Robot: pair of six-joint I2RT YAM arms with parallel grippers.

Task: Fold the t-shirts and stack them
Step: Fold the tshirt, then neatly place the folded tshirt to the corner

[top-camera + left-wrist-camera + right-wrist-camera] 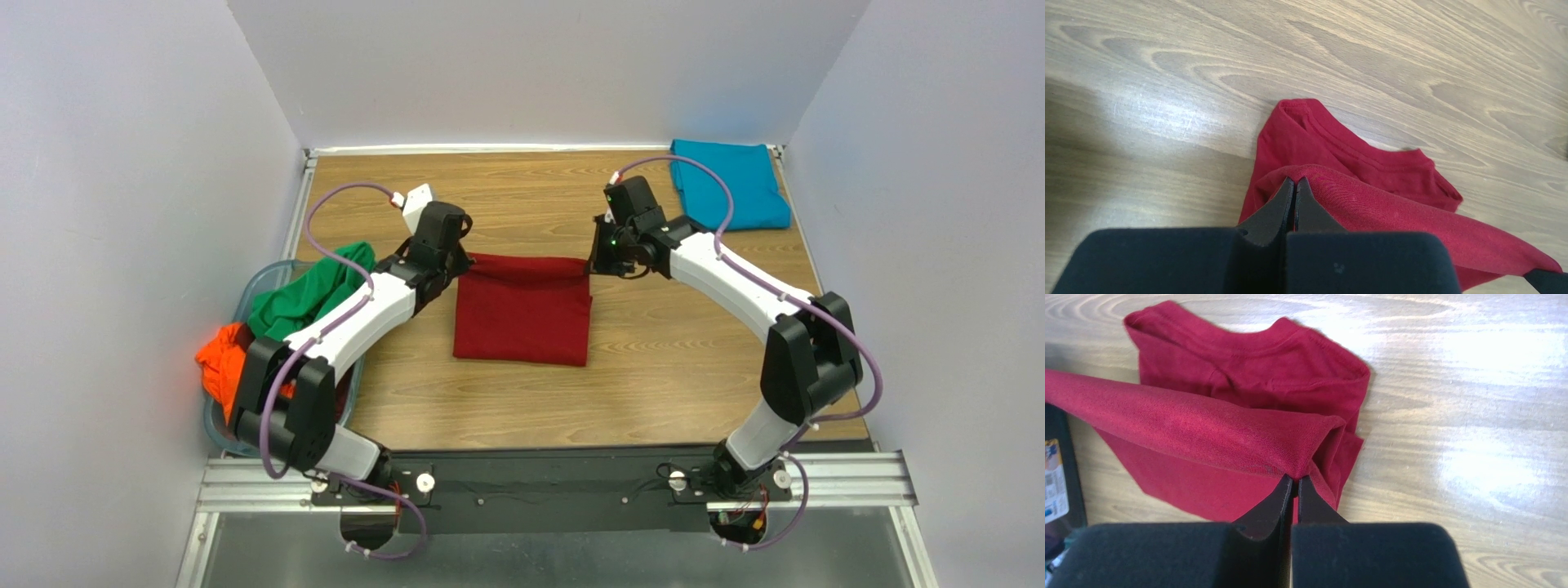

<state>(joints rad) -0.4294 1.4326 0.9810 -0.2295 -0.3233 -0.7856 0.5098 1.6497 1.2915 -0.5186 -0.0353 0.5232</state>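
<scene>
Where the two arms reach in toward mid-table, the dark red t-shirt (521, 316) sits btwn them, roughly centre of the wooden table (687, 368). L gripper (465, 260) has its jaws pressed together on the shirt's far left corner. From the L wrist cam the black fingertips meet w/ red cloth pinched btwn them. R gripper (596, 255) does the same at the far right corner, jaws clamped on a fold of the cloth. The far edge runs straight and taut from one gripper to the other. Wrist views show that held edge raised off the table, w/ the collar end of the shirt lying flat on the wood beneath and beyond it. Near edge of the shirt rests on the table, toward the arm bases. Teal-blue t-shirt (730, 181) lies folded in the far right corner, well apart from the red one. At the left edge a clear tub (249, 289) holds the green t-shirt (317, 292), draped over its rim, and the bright orange t-shirt (221, 355), bunched at the near side, partly behind the L arm.
</scene>
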